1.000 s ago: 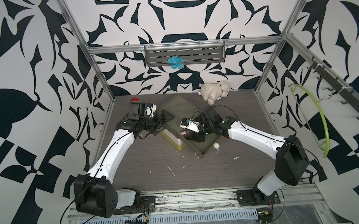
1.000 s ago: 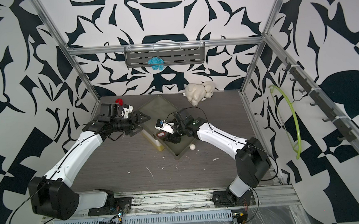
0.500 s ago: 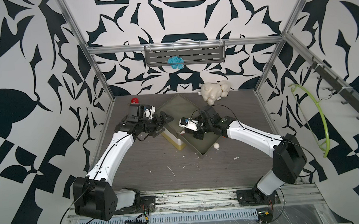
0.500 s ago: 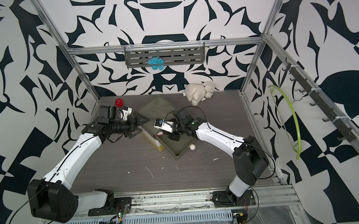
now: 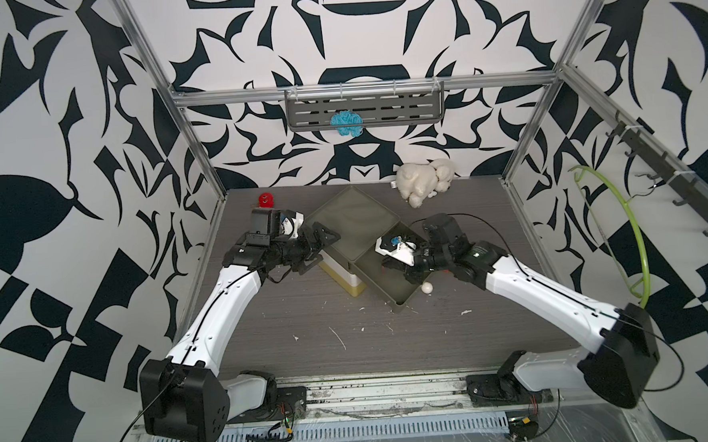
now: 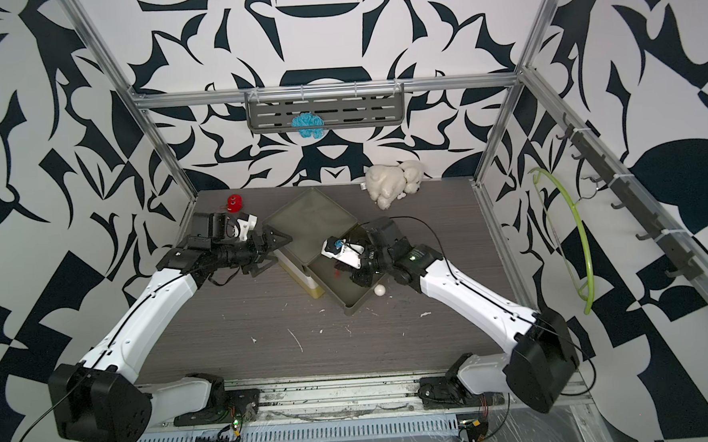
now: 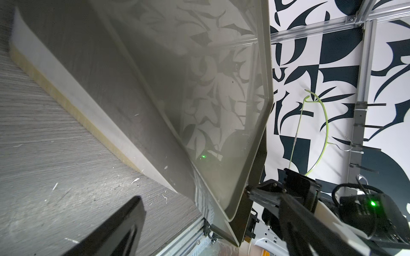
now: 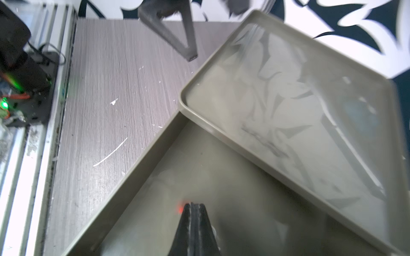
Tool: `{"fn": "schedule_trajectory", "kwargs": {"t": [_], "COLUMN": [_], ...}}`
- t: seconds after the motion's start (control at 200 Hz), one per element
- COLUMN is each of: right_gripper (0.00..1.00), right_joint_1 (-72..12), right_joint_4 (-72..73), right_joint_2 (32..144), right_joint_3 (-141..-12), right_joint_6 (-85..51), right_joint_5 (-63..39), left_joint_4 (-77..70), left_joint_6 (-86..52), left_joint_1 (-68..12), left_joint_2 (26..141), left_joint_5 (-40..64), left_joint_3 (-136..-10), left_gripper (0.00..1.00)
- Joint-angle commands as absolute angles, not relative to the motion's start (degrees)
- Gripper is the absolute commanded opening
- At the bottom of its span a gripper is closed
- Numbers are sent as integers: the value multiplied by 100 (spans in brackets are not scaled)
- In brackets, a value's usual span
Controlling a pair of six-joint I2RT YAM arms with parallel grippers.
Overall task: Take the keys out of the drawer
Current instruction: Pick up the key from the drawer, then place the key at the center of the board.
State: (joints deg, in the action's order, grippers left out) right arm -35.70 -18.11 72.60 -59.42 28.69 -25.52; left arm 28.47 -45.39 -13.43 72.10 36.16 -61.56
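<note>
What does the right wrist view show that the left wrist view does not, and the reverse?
Only the right wrist view: the tips of the right gripper, shut, inside the open drawer, with a small red spot beside them. Only the left wrist view: the green hanger on the wall and the unit's pale base. Both: the unit's tray-like top and the grey table.

Walls (image 5: 47, 121): blk & white leaf-like pattern. Table (image 5: 350, 347): grey wood grain w/ white flecks. Drawer (image 5: 402, 307): olive green. Toy (image 5: 265, 199): red. Plush (image 5: 423, 181): cream. Hanger (image 5: 644, 294): lime green. Ball (image 5: 427, 287): white.
</note>
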Motion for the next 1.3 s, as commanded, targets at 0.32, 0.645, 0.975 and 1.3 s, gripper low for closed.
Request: {"fn": "schedule_trajectory", "kwargs": {"t": [0.32, 0.645, 0.975, 1.3], "right_gripper": [0, 0, 0, 0], "right_joint_1": [-2028, -350, -158, -143], "right_joint_4": [-1211, -2608, -2939, -2823], "right_joint_2": [6416, 7405, 8570, 9169], "right_joint_3": [-5935, -6238, -5949, -5713], "right_joint_6": [-131, -2322, -3101, -3266], "right_joint_5": [-1207, -752, -1491, -1773], "left_joint_4": [2736, 3089, 3387, 3328], "left_joint_6": [-4485, -4388, -4520, -4649], "left_joint_1": [-1314, -1306, -1307, -1310], "left_joint_2": [7117, 6361, 5627, 5562], "left_joint_5": [3585, 2747, 2577, 2594], "left_joint_3": [-6085, -5752, -5152, -4956], "left_gripper": [99, 99, 99, 99]}}
